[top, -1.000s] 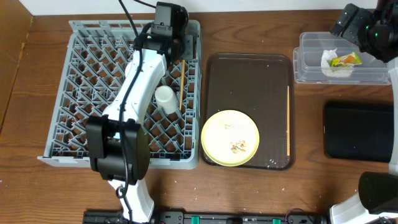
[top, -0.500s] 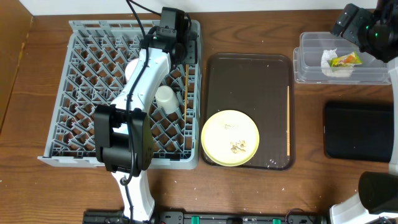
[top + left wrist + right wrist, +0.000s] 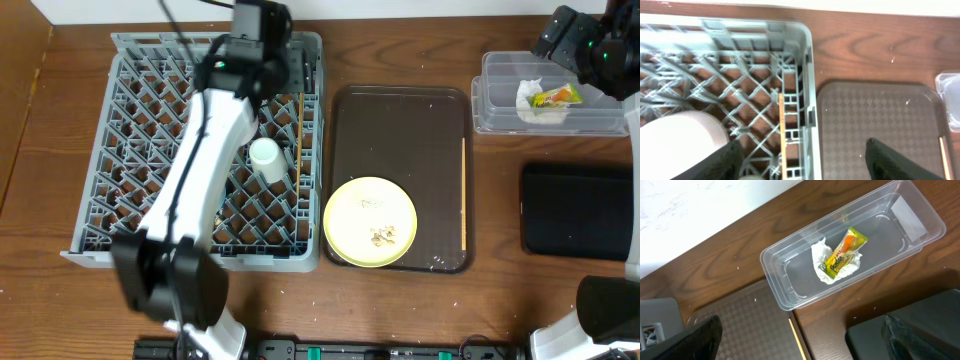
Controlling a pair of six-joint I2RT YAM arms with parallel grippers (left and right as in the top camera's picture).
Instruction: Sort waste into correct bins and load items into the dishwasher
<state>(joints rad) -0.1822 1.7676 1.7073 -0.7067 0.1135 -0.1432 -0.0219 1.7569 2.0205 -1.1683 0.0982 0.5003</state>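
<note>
My left gripper [image 3: 297, 74] hangs open over the far right corner of the grey dishwasher rack [image 3: 120, 150], holding nothing. Below it a wooden chopstick [image 3: 297, 135] lies along the rack's right side, next to a white cup [image 3: 265, 160]. In the left wrist view that chopstick [image 3: 782, 130] sits between my spread fingers [image 3: 730, 160]; a pale rounded bowl [image 3: 675, 145] lies left. A second chopstick [image 3: 463, 195] and the yellow plate [image 3: 365, 210] with crumbs [image 3: 382, 237] rest on the brown tray [image 3: 400, 120]. My right gripper [image 3: 565, 40] stays open above the clear tub [image 3: 500, 100] holding tissue [image 3: 822, 260] and wrapper [image 3: 844, 252].
A flat black tray [image 3: 580, 210] lies at the right, below the clear tub. The brown serving tray sits between rack and tub. My white left arm [image 3: 200, 170] stretches across the rack, hiding part of it. A pale wall runs behind the table.
My left gripper has opened and let go of the chopstick, which now lies in the rack. The left arm's base end has swung left. The right arm has not moved.
</note>
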